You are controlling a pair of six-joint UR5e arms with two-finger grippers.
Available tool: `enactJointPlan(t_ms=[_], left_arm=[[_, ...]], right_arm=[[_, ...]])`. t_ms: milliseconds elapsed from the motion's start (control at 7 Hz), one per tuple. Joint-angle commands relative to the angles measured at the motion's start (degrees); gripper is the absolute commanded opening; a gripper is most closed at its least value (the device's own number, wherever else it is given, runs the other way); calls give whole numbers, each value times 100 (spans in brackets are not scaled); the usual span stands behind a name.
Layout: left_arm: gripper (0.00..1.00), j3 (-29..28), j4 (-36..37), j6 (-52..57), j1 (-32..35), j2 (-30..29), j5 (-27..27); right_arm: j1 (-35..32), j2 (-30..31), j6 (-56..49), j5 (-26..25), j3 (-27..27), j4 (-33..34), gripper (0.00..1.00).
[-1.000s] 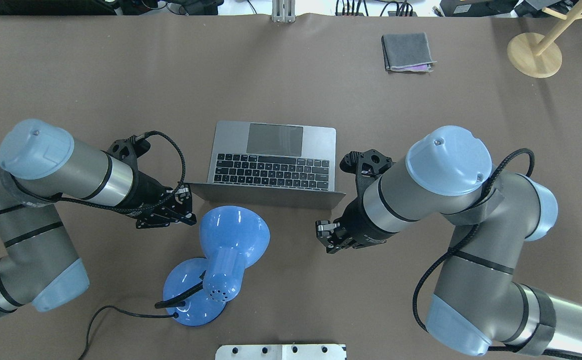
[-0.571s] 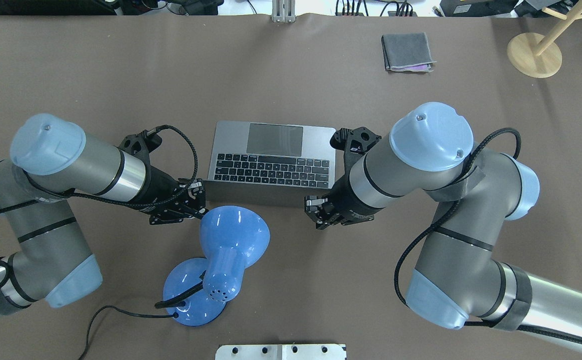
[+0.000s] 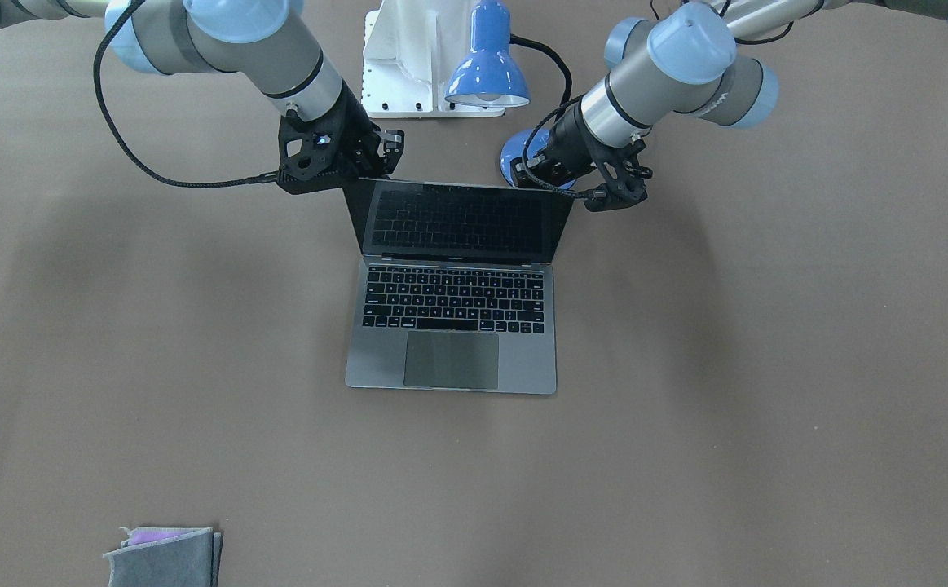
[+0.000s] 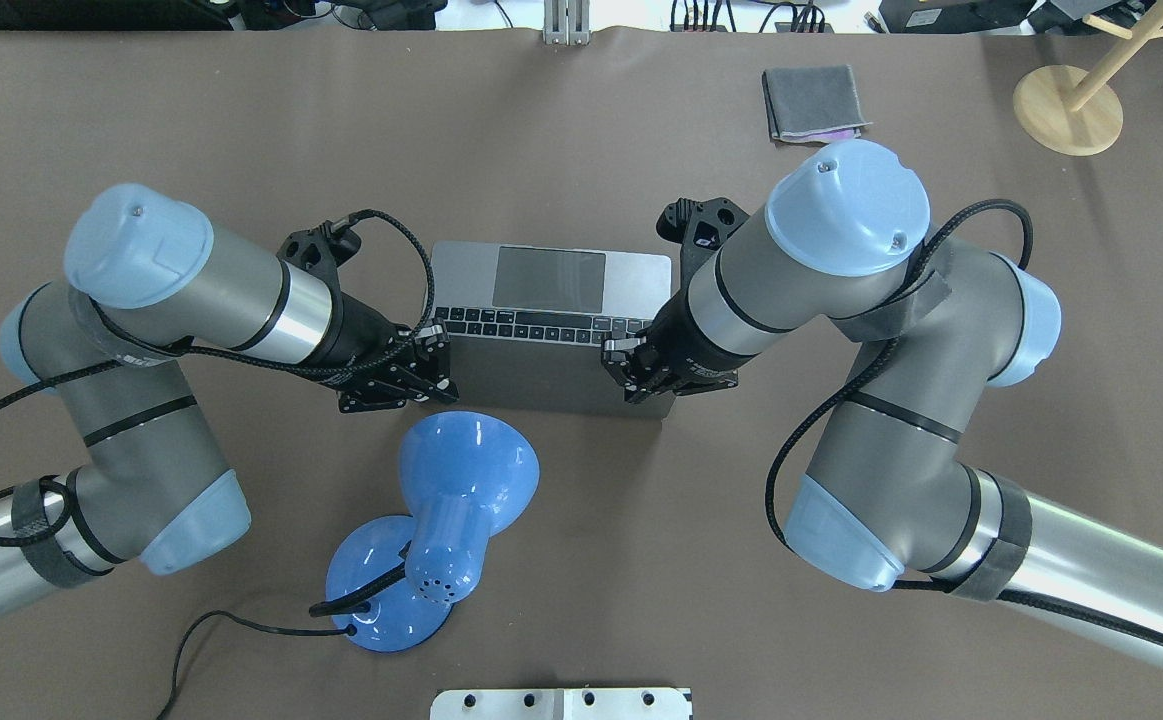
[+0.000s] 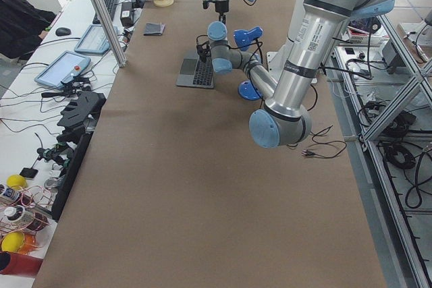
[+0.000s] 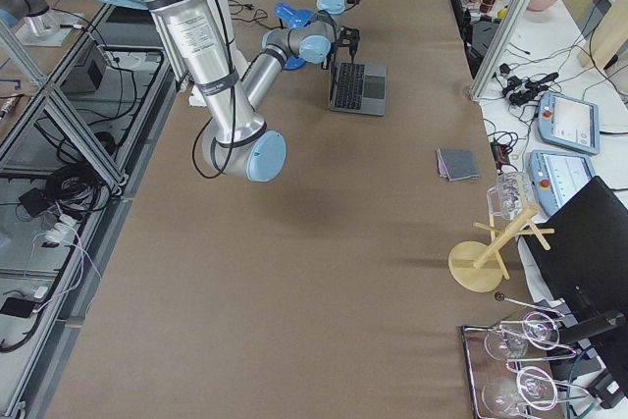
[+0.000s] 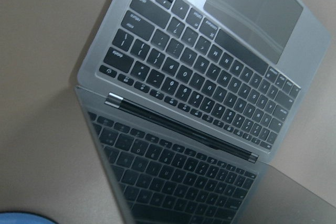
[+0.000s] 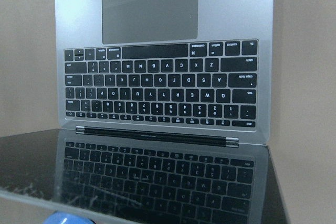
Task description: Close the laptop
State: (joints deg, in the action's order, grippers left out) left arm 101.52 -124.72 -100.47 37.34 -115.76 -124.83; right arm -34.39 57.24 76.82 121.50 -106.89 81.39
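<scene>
As the left pincer (image 4: pixel 433 352) and right pincer (image 4: pixel 623 358) push forward, the slim grey metal laptop (image 4: pixel 551 280) beside the shiny blue lamp (image 4: pixel 468 470) folds lower, partly shut. I cannot tell if either pincer is apart.

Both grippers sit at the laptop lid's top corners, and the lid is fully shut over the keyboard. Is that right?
No. The lid is not shut: the exterior front-facing view shows the laptop open, screen raised, keyboard and trackpad exposed. The left gripper and the right gripper do sit at the lid's top corners.
</scene>
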Motion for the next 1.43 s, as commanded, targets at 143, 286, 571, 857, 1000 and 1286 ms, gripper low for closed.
enactJointPlan(t_ms=[143, 286, 571, 857, 1000, 1286], left_arm=[[0, -640, -69, 80, 318, -499, 194], [0, -921, -52, 228, 318, -666, 456], [0, -1361, -70, 247, 318, -930, 494], [0, -1931, -192, 316, 318, -1202, 757], [0, -2273, -402, 361, 309, -1247, 767], [0, -2697, -536, 370, 300, -1335, 767]], right_arm=[[-216, -326, -9, 23, 464, -87, 0], [-260, -511, -9, 23, 945, -410, 0], [-374, -949, -18, 23, 1904, -807, 0], [-498, -1293, -61, 23, 2565, -879, 0], [-507, -1338, -79, 23, 2733, -887, 0], [-498, -1365, -79, 5, 3416, -1613, 0]])
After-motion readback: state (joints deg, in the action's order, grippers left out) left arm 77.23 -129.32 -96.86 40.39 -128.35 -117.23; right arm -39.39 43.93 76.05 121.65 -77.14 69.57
